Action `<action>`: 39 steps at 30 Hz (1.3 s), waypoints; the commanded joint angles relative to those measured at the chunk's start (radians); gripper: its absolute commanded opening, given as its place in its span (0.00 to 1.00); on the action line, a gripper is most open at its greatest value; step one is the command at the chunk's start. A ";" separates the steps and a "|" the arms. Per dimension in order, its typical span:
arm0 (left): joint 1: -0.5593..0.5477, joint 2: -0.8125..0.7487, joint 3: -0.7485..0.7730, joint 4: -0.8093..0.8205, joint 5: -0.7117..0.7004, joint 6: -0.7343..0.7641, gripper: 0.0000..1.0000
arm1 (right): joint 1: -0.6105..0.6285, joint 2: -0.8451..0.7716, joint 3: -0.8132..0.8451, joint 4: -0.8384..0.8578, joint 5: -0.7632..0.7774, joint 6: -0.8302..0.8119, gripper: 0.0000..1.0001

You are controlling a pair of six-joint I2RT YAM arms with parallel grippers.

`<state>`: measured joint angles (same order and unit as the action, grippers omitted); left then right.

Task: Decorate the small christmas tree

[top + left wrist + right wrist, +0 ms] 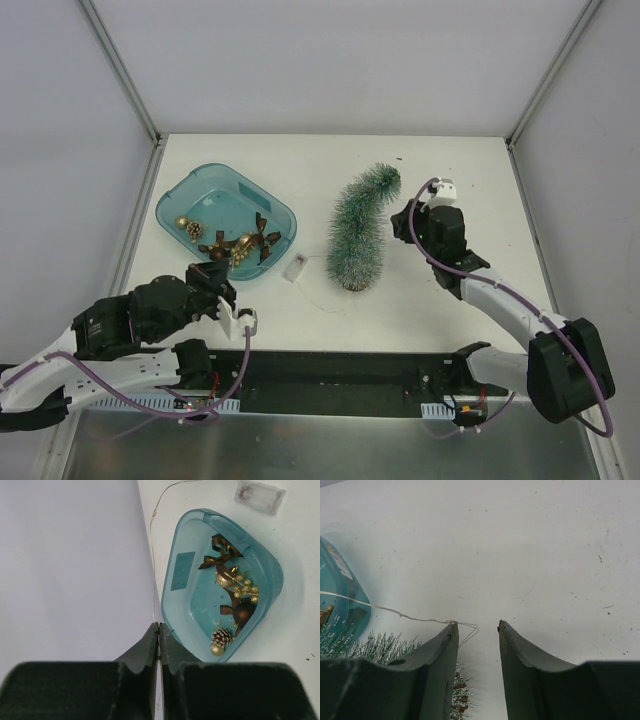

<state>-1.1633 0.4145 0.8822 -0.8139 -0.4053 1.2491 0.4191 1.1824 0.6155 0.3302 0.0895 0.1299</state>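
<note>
Left gripper: near-left of tree, clenched on wire.
Battery box: just left of tree base.
Ornaments: unplaced, in tray left of tree.
Right gripper: beside tree tip, released, wire end touching one finger.
Tree: upright, bent, bare. Decoration judged barely begun.

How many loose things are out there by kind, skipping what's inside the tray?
Tree: 1
Tray: 1
Clear plastic box: 1
Thin wire: 1
Total: 4
</note>
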 commanded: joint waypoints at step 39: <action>0.005 -0.010 0.230 0.016 -0.266 0.056 0.06 | 0.216 -0.354 -0.108 -0.321 0.141 0.007 0.01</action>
<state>-1.1633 0.3779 1.0607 -0.8135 -0.5983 1.3487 0.6067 0.8627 0.4961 0.0479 0.2047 0.1230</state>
